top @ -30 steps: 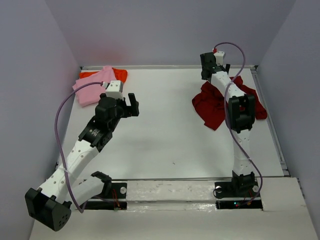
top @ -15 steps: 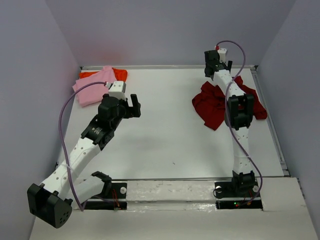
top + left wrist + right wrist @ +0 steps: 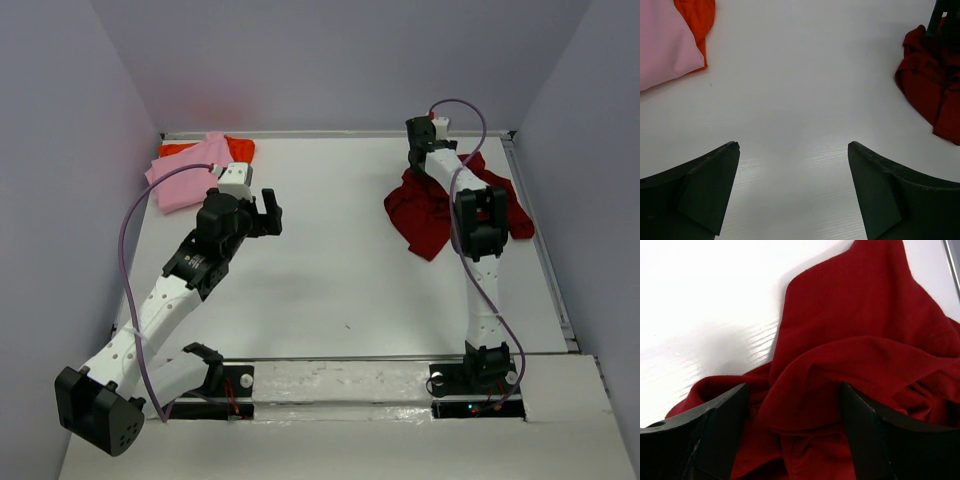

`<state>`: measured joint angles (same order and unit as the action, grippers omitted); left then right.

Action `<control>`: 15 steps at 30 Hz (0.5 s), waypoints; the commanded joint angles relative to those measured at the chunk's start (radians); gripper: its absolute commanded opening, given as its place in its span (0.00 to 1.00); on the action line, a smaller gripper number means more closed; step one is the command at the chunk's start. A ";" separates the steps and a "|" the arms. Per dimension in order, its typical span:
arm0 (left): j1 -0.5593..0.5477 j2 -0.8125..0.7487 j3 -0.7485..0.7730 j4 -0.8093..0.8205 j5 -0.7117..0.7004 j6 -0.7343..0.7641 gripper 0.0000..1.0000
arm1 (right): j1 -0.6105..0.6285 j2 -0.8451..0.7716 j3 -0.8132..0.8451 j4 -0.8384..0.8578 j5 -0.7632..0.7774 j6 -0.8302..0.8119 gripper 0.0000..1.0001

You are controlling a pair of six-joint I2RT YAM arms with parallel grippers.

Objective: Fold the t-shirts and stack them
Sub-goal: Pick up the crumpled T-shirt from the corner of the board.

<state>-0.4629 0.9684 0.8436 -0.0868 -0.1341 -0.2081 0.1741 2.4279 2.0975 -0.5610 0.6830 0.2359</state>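
The dark crimson t-shirt (image 3: 432, 210) lies crumpled at the back right of the table; it fills the right wrist view (image 3: 855, 340) and shows at the right edge of the left wrist view (image 3: 930, 85). My right gripper (image 3: 420, 150) hangs open just above its far edge, jaws either side of a raised fold (image 3: 795, 390). The light pink t-shirt (image 3: 185, 172) lies folded at the back left on top of the orange-red t-shirt (image 3: 240, 148); both show in the left wrist view (image 3: 665, 45) (image 3: 701, 17). My left gripper (image 3: 268, 210) is open and empty over bare table.
A raised rail (image 3: 540, 250) runs along the right and back edges of the white table (image 3: 330, 260). Grey walls close in on three sides. A purple cable (image 3: 135, 240) loops off the left arm.
My right gripper has come down toward the near side onto the crimson t-shirt's far edge. My left gripper has shifted slightly right and stays open.
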 commanded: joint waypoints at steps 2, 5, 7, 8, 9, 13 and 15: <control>-0.002 -0.020 -0.005 0.048 0.014 -0.004 0.99 | -0.004 -0.075 0.053 0.036 0.018 -0.020 0.79; -0.002 -0.017 -0.003 0.050 0.017 -0.004 0.99 | -0.004 -0.085 0.071 0.036 0.023 -0.029 0.72; -0.002 -0.017 -0.005 0.048 0.019 -0.004 0.99 | -0.004 -0.102 0.081 0.038 0.026 -0.038 0.67; -0.002 -0.016 -0.003 0.050 0.019 -0.004 0.99 | -0.004 -0.107 0.079 0.038 0.032 -0.043 0.64; -0.002 -0.016 -0.003 0.050 0.019 -0.002 0.99 | -0.004 -0.113 0.075 0.039 0.033 -0.047 0.63; 0.000 -0.014 -0.003 0.050 0.024 -0.004 0.99 | -0.004 -0.112 0.050 0.049 0.039 -0.050 0.57; -0.002 -0.014 -0.003 0.051 0.025 -0.004 0.99 | -0.004 -0.109 0.042 0.050 0.039 -0.047 0.47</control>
<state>-0.4629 0.9668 0.8436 -0.0864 -0.1238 -0.2085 0.1741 2.3787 2.1220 -0.5541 0.6971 0.1978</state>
